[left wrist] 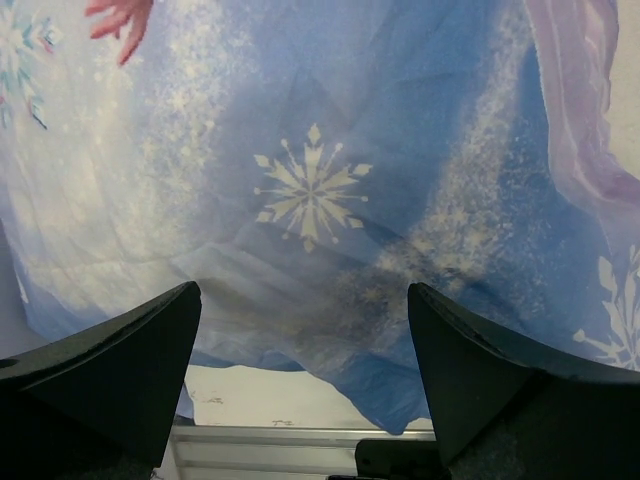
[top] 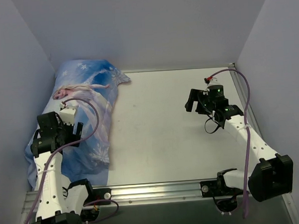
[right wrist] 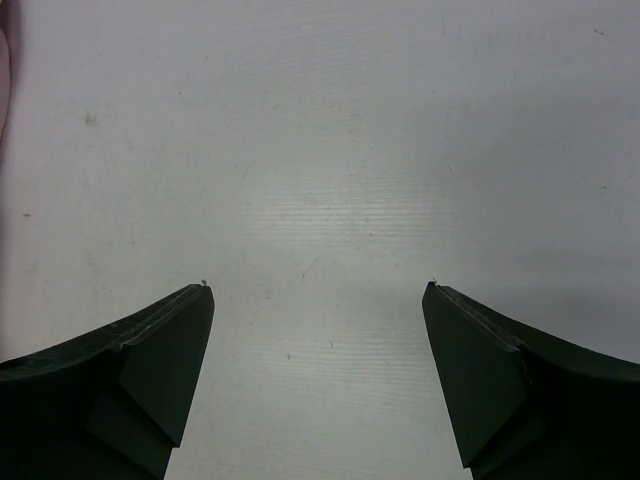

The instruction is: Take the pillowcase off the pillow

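Observation:
The blue pillowcase (top: 96,107) with a princess and snowflake print lies along the table's left side, bulging over what it covers. The white pillow is hidden inside it. My left gripper (top: 70,127) hangs open over the pillowcase's near half. In the left wrist view the printed blue fabric (left wrist: 320,190) fills the frame, its near hem lying on the table between the open fingers (left wrist: 130,360). My right gripper (top: 195,103) is open and empty over bare white table (right wrist: 320,200) at the right, far from the pillowcase.
Grey walls close in on the left, back and right. A metal rail (top: 158,189) runs along the table's near edge (left wrist: 270,435). A purple cable loops along each arm.

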{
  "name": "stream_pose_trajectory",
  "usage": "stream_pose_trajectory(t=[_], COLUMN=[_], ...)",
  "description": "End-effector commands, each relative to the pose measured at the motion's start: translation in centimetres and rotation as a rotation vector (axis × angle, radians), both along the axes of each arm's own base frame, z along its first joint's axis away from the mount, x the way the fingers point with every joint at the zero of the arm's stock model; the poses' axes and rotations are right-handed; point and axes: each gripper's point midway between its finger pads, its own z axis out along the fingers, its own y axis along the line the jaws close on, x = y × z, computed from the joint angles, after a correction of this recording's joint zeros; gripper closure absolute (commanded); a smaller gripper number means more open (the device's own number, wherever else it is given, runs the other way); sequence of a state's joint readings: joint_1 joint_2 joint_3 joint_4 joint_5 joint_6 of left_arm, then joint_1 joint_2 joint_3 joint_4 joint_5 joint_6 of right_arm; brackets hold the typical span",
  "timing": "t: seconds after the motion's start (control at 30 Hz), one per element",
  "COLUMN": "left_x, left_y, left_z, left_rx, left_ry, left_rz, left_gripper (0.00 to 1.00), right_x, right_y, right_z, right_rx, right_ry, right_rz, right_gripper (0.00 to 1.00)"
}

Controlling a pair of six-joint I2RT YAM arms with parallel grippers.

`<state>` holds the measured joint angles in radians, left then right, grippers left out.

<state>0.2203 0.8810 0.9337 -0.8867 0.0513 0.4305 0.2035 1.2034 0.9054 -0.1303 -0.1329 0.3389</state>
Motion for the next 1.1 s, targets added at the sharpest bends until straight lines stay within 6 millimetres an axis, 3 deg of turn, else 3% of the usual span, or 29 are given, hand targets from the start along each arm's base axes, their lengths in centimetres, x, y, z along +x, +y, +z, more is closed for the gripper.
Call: stream_pose_trajectory(t=[0.0, 0.03, 0.13, 0.23, 0.27, 0.37, 0.43, 0.47, 0.5, 0.53, 0.57, 0.63, 0.73, 0.83, 0.9, 0.93, 1.03, 1.07], left_x=[1.1, 1.8, 4.0, 6.5, 8.4, 11.5, 12.6, 13.3, 13.6, 13.8, 13.8, 14.1, 13.5, 11.2, 9.4, 7.8, 5.4, 5.3], left_y=[0.8, 0.7, -1.4, -3.0, -2.9, -1.5, -1.0, -1.1, -1.4, -1.8, -2.3, -3.2, -5.8, -10.1, -12.8, -14.8, -19.0, -20.2], left_z=[3.1, 4.5, 3.9, -0.4, -2.3, -5.9, -6.9, -7.5, -7.5, -7.3, -7.0, -5.3, 0.8, 10.2, 14.3, 17.7, 21.4, 23.8], left_rx=[0.053, 0.049, -0.039, 0.013, 0.068, 0.218, 0.223, 0.217, 0.203, 0.185, 0.152, 0.109, 0.011, -0.121, -0.217, -0.263, -0.331, -0.388], left_ry=[-0.044, -0.069, -0.021, 0.106, 0.130, 0.161, 0.155, 0.152, 0.148, 0.142, 0.136, 0.098, -0.057, -0.255, -0.278, -0.305, -0.337, -0.368], left_rz=[-0.009, -0.023, -0.103, -0.175, -0.190, -0.125, -0.091, -0.092, -0.099, -0.106, -0.109, -0.129, -0.202, -0.331, -0.404, -0.455, -0.600, -0.631], left_gripper=[0.06, 0.06, 0.06, 0.06, 0.06, 0.06, 0.06, 0.01, 0.21, 0.71, 0.98, 0.98, 0.98, 0.98, 0.98, 0.98, 0.98, 0.98], right_x=[-0.1, 0.0, 0.1, 0.3, 0.4, 0.9, 0.9, 0.9, 0.9, 0.9, 0.8, 0.6, 0.4, 0.1, -0.1, -0.1, -0.4, -0.7], right_y=[0.8, 0.8, 1.2, 1.6, 1.8, 3.0, 3.8, 4.0, 4.0, 4.2, 4.3, 4.4, 4.8, 5.5, 5.8, 5.8, 6.3, 6.4], right_z=[0.0, -0.1, 0.4, 0.7, 0.6, 0.6, 0.9, 1.1, 1.2, 1.3, 1.5, 1.6, 2.1, 3.0, 4.0, 4.4, 6.3, 7.1], right_rx=[0.031, 0.033, 0.049, 0.073, 0.080, 0.124, 0.124, 0.122, 0.116, 0.112, 0.112, 0.105, 0.089, 0.092, 0.094, 0.095, 0.130, 0.139], right_ry=[0.002, 0.004, 0.000, -0.010, -0.006, 0.008, 0.003, -0.005, -0.009, -0.011, -0.013, -0.008, -0.019, -0.036, -0.058, -0.065, -0.106, -0.123], right_rz=[0.023, 0.023, 0.037, 0.032, 0.031, 0.061, 0.080, 0.078, 0.076, 0.075, 0.077, 0.078, 0.082, 0.098, 0.105, 0.107, 0.131, 0.142], right_gripper=[0.11, 0.11, 0.11, 0.11, 0.11, 0.13, 0.13, 0.13, 0.13, 0.13, 0.13, 0.13, 0.13, 0.13, 0.13, 0.13, 0.13, 0.13])
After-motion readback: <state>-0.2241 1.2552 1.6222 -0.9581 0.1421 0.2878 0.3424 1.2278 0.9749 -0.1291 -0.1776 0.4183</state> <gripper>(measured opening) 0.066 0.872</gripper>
